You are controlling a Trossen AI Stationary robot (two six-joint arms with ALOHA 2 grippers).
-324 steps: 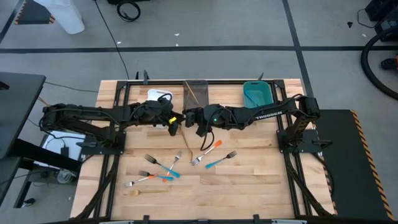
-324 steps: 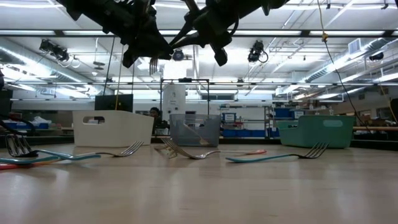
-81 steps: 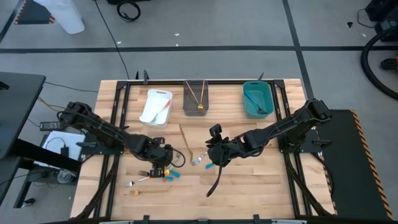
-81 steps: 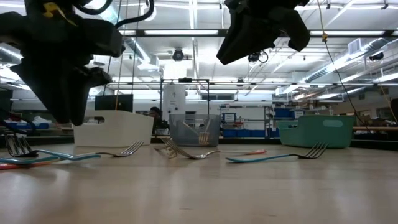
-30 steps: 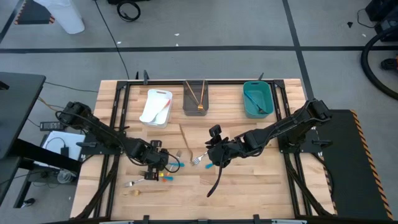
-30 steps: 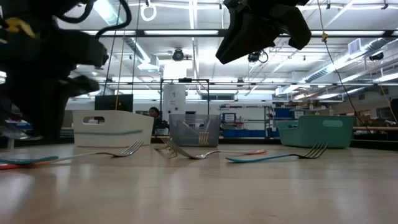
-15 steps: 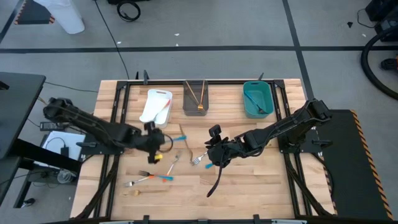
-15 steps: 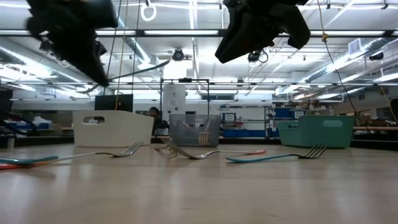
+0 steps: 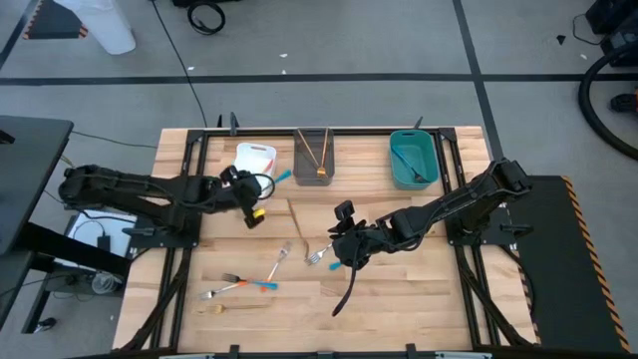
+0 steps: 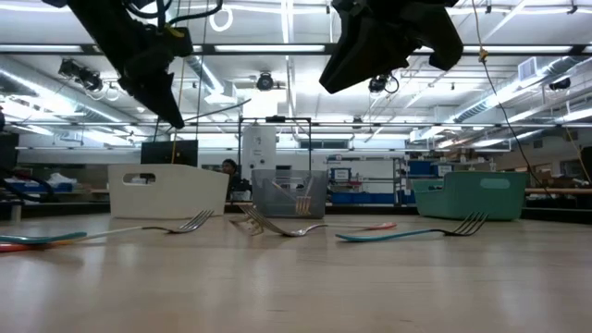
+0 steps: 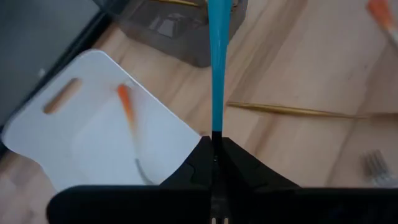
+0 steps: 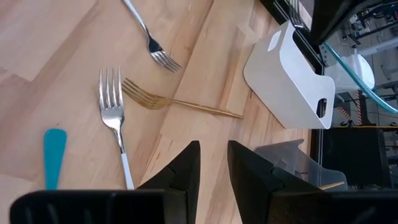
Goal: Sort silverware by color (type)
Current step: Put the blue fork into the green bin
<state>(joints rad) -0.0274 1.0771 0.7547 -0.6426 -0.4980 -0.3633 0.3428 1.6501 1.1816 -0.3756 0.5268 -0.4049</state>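
Currently the left gripper (image 9: 257, 198), jaws clenched on a blue-handled fork (image 11: 217, 62), carries it above the white bin (image 9: 255, 156). Next: transfer to the white bin. Right gripper (image 12: 212, 163) hovers, jaws parted, empty.

A blue-handled utensil (image 11: 217, 68) is pinched in the left gripper (image 11: 213, 144), handle pointing out over the white bin's edge (its head is hidden). An orange-handled one (image 11: 127, 112) lies in the white bin. On the table lie a gold fork (image 12: 155, 101), a silver-headed fork (image 12: 113, 112) beside it, another fork (image 12: 151, 40) further off, and a crossed blue and orange pair (image 9: 247, 283)
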